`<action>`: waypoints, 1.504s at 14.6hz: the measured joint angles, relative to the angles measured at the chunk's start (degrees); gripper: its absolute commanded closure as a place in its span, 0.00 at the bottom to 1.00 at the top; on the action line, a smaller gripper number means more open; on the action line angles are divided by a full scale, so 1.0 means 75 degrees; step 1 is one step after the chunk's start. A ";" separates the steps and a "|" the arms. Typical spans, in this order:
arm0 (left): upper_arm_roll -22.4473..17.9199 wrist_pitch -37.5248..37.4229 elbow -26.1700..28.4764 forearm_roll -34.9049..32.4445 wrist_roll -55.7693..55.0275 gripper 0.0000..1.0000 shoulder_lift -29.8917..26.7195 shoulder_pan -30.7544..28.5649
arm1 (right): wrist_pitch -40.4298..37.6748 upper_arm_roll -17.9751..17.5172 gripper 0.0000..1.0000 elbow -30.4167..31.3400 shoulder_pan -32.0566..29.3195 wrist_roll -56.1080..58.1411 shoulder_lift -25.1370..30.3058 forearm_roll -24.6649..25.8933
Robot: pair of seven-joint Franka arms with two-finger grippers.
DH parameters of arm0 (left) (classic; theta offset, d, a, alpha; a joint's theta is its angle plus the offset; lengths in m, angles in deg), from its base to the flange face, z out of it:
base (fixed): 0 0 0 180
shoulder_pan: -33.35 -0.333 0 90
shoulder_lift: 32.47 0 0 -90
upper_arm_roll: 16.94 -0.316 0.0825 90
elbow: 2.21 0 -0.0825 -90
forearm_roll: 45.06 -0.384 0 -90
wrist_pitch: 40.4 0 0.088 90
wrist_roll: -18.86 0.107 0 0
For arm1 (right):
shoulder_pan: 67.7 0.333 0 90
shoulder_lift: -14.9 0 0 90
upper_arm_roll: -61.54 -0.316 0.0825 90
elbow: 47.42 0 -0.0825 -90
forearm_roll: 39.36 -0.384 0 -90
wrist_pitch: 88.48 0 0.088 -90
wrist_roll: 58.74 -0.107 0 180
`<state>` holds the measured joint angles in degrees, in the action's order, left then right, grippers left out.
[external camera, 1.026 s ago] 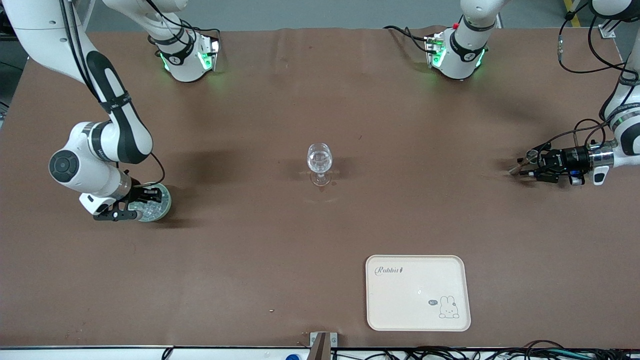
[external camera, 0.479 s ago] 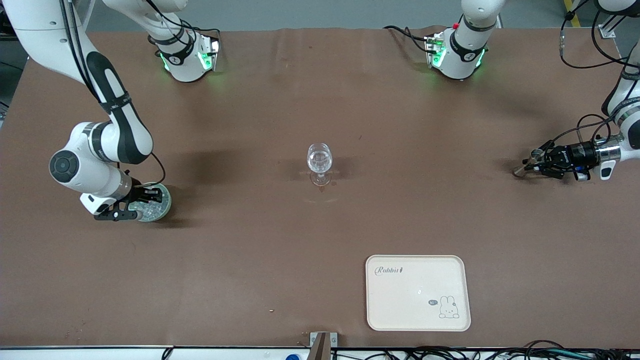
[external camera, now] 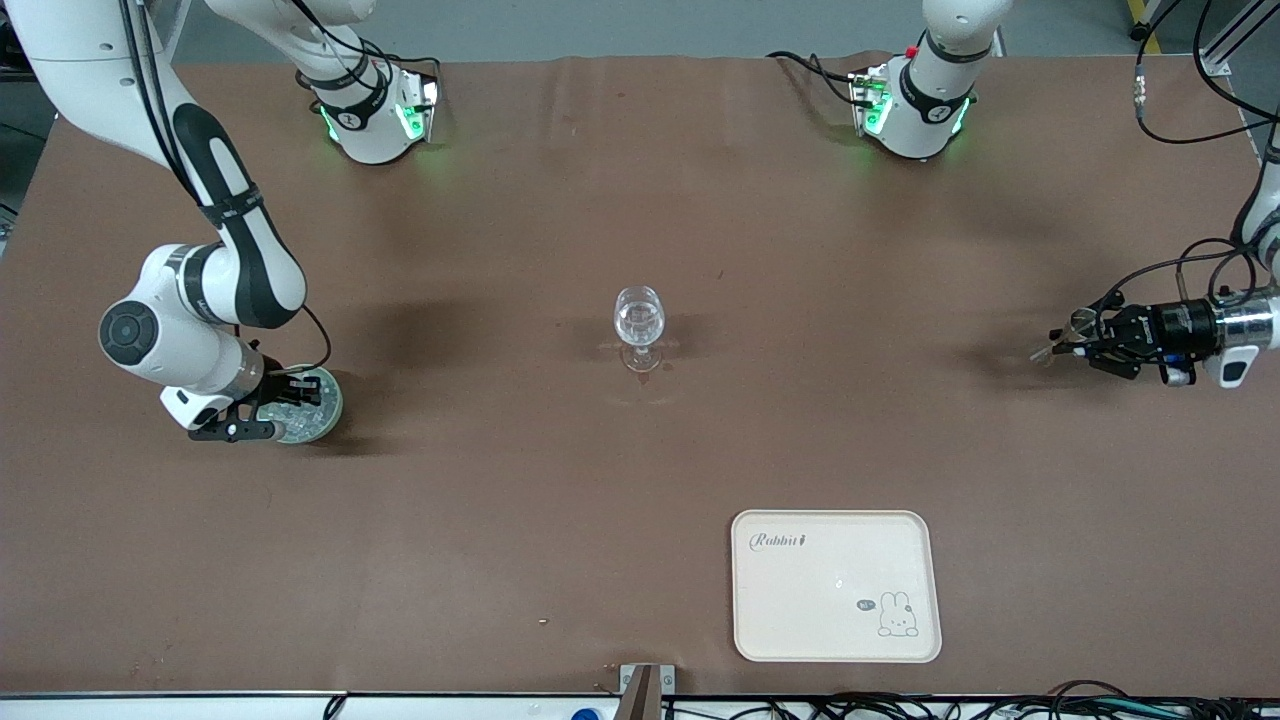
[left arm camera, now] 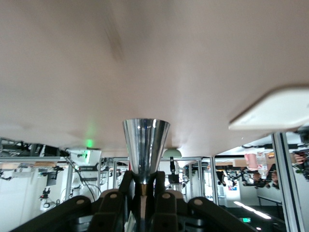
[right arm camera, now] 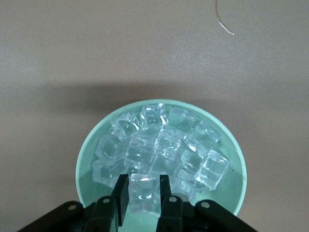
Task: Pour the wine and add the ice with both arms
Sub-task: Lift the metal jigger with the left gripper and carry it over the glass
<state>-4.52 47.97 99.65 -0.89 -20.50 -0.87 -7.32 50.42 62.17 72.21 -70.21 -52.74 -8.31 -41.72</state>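
My right gripper (right arm camera: 144, 186) is down in the pale green bowl (right arm camera: 87, 150), closing on one clear ice cube (right arm camera: 144, 192) at the edge of the pile of ice (right arm camera: 164, 145). In the front view the bowl (external camera: 330, 410) sits at the right arm's end of the table, under the right gripper (external camera: 290, 395). My left gripper (external camera: 1085, 335) hangs over the left arm's end, shut on the narrow base of a small shiny metal cup (left arm camera: 146, 140) lying sideways. The stemmed glass (external camera: 639, 318) stands mid-table with clear contents. Wine is out of view.
A cream tray with a rabbit drawing (external camera: 836, 585) lies nearer the front camera than the glass, toward the left arm's end. Both arm bases (external camera: 375, 110) (external camera: 915, 105) stand along the table's edge farthest from the front camera.
The left arm has drawn back toward its end of the table with the metal cup. The right gripper's fingers are closing on an ice cube in the bowl.
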 measured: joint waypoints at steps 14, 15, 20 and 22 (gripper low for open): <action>0.2171 -0.0256 -0.0101 0.0469 -0.1486 0.99 -0.1648 0.2041 | -0.3057 0.0161 1.00 -0.2342 -0.0021 -0.0087 0.0274 -0.0503; 0.2173 0.0037 -0.0100 0.0472 -0.1816 0.99 -0.1689 0.2450 | -0.3413 0.0235 1.00 -0.2730 -0.0027 -0.0133 0.0400 -0.0503; 0.2238 0.1394 -0.0090 0.0497 -0.3330 0.99 -0.1747 0.3944 | -0.4613 0.0564 0.99 -0.4090 -0.0054 -0.0261 0.1226 -0.0399; 0.2578 0.2012 -0.0060 0.0501 -0.3887 0.99 -0.1747 0.4162 | -0.5571 0.0677 0.99 -0.4710 -0.0057 -0.0263 0.1442 -0.0373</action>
<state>14.82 63.06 99.20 2.87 -49.65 -13.97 23.90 8.64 67.24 36.89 -70.64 -54.72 2.51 -44.51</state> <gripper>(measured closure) 0.789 0.775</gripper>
